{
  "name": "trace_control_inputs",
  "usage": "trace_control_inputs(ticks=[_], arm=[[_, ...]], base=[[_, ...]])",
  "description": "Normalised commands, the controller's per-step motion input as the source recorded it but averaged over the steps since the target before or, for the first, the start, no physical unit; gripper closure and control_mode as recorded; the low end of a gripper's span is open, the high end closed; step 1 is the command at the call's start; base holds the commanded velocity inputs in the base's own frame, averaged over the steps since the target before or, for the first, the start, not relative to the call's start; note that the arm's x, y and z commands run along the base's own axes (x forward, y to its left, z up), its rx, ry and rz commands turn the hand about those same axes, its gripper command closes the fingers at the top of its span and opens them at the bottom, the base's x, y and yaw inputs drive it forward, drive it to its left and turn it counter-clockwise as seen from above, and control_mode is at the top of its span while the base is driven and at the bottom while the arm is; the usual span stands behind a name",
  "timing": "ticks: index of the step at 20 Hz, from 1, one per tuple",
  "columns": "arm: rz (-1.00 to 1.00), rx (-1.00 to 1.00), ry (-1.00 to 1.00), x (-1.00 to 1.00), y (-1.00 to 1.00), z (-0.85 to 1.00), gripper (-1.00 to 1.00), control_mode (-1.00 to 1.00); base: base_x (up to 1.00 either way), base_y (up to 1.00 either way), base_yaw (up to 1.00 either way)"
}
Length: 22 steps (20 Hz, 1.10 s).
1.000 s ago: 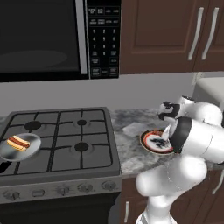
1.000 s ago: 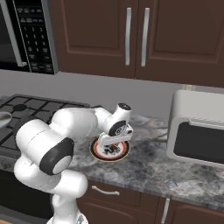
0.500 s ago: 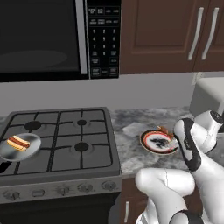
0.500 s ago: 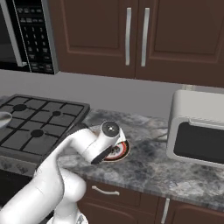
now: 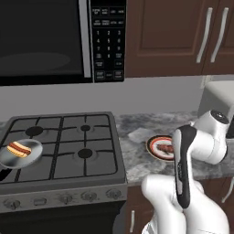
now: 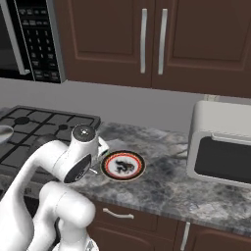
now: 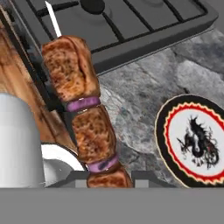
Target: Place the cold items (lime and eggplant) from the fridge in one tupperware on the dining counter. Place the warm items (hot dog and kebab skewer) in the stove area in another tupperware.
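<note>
Midway, by the look of it: gripper (image 7: 109, 177) clamped on the kebab skewer (image 7: 85, 116), which runs up the hand view's left-centre beside the emptied plate (image 7: 194, 140), while the hot dog (image 5: 19, 148) waits in its pan (image 5: 20, 155) at the left base view's left edge, no tupperware filled.

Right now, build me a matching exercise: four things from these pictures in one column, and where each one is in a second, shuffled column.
Things:
1. kebab skewer
2. hot dog
3. plate
4. toaster oven

Places:
A. in the pan on the stove's left side
B. on the counter at the far right
C. held between the fingers
D. on the stone counter just right of the stove

Pairs: 1-C, 2-A, 3-D, 4-B
</note>
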Motion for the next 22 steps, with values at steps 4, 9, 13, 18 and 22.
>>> trace_control_inputs(ticks=[4,9,13,18,22], arm=[[0.47,-0.51,-0.24,-0.51,0.94,0.0,1.0,-1.0],[0.37,-0.24,-0.65,-0.51,0.14,-0.32,1.0,-1.0],[0.2,-0.08,-0.68,-0.26,0.07,-0.37,1.0,-1.0],[0.07,-0.09,-0.41,-0.16,0.18,-0.17,1.0,1.0],[0.0,0.0,0.0,0.0,0.0,0.0,1.0,1.0]], base=[[0.0,0.0,0.0],[0.0,0.0,0.0],[0.0,0.0,0.0],[-0.02,0.08,0.01],[-0.13,0.46,0.01]])
